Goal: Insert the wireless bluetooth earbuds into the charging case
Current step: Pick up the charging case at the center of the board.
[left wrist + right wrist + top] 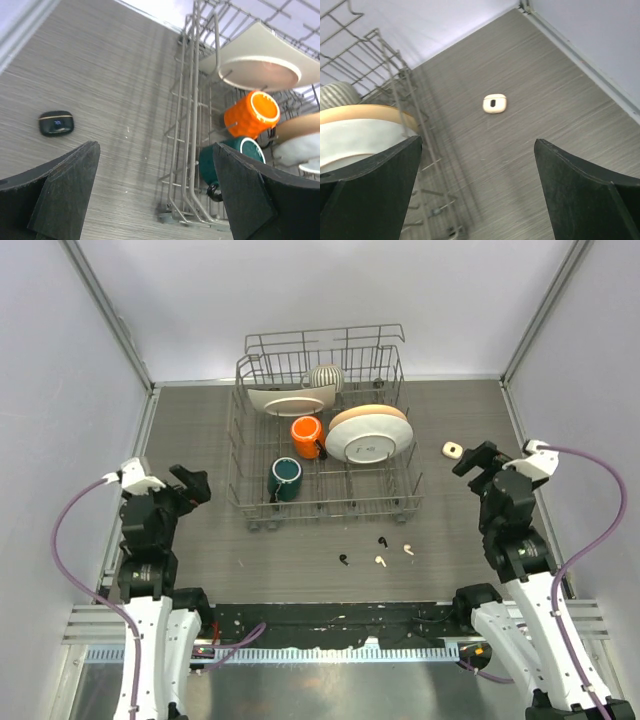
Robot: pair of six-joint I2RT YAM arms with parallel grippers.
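Four tiny earbuds lie on the table in front of the dish rack: two black ones and two cream-white ones. A cream charging case lies at the right, just ahead of my right gripper; it also shows in the right wrist view. A black charging case lies on the table in the left wrist view, ahead and left of my left gripper. Both grippers are open and empty, well above the table. The left gripper is at the rack's left.
A wire dish rack stands mid-table with plates, an orange mug and a green mug. Grey walls close in the left, right and back. The table's near edge runs just in front of the earbuds.
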